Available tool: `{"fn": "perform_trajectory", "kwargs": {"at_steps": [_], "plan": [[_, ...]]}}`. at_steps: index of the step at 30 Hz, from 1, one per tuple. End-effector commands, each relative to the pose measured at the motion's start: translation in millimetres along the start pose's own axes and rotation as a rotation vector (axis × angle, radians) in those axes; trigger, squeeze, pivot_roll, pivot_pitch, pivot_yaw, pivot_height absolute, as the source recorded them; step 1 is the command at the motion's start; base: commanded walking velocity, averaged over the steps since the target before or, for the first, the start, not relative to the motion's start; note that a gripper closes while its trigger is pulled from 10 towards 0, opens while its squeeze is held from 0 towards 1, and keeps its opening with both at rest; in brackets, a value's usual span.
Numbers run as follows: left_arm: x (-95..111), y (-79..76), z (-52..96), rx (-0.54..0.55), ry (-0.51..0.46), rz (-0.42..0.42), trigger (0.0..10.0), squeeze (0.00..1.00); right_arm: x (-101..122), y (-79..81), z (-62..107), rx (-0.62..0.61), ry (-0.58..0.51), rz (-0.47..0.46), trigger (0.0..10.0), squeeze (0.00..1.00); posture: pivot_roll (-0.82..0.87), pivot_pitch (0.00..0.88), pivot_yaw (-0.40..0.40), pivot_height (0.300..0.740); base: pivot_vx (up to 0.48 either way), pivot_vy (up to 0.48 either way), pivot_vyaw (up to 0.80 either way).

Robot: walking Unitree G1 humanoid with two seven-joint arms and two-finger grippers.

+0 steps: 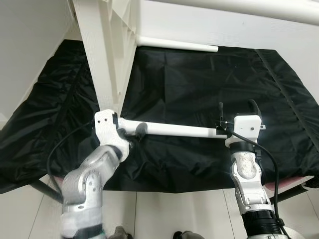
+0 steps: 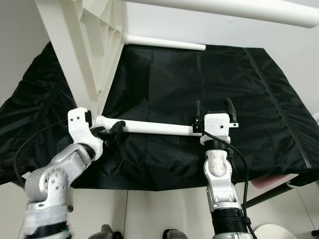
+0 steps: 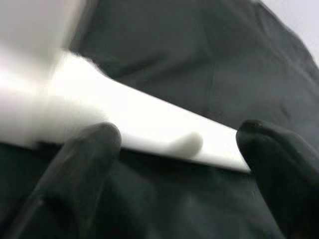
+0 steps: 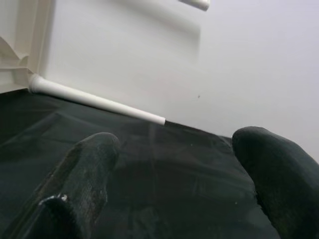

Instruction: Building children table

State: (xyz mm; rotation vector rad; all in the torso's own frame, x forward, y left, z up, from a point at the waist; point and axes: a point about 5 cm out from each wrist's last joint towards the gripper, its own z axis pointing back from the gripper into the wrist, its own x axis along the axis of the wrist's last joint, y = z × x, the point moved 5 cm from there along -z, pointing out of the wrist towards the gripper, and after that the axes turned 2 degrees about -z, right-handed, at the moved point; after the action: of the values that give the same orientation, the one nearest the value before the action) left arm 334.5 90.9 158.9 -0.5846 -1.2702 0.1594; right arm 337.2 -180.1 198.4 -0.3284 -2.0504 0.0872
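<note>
White plastic makes up the table leg (image 1: 172, 130), a long round tube lying almost level across the middle of the frame on a black sheet (image 1: 199, 84). Its left end meets the foot of a white ribbed frame piece (image 1: 107, 55) that rises to the upper left of the frame.

Near that left end sits the left gripper (image 1: 133, 131); its two black fingers stand apart along the tube's length (the left wrist view shows the white tube running from one fingertip to the other, behind both), so the pincer is spread wide and not clamped on it. At the tube's right end is the right gripper (image 1: 238, 110), pointing up the frame with its fingers set wide apart; whether it touches the tube end cannot be told, and nothing lies between its fingers in the right wrist view.

Further up, a second white tube (image 1: 177, 45) lies along the top edge of the black sheet, against a white wall. A third white bar (image 1: 249, 10) crosses the upper right corner.
</note>
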Motion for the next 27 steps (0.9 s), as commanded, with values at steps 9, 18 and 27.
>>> {"fn": "perform_trajectory", "kwargs": {"at_steps": [9, 18, 27], "plan": [[-31.5, -11.4, 9.0, -0.013, 0.136, 0.115, 10.0, 0.0, 0.2, -5.8, 1.7, -0.016, 0.007, 0.019, 10.0, 0.0, -0.05, 0.144, 0.009, 0.74, 0.0, 0.0, 0.0], [-34.7, -3.9, 8.9, 0.015, 0.176, 0.127, 10.0, 0.0, 6.3, 1.0, -1.6, 0.003, -0.013, 0.016, 10.0, 0.0, -0.04, 0.154, 0.003, 0.74, 0.0, 0.0, 0.0], [-29.7, -5.3, -4.6, 0.06, 0.147, 0.144, 10.0, 0.0, 21.5, 4.9, -7.2, 0.021, -0.068, 0.032, 10.0, 0.0, -0.05, 0.15, 0.005, 0.74, 0.0, 0.0, 0.0]]}}
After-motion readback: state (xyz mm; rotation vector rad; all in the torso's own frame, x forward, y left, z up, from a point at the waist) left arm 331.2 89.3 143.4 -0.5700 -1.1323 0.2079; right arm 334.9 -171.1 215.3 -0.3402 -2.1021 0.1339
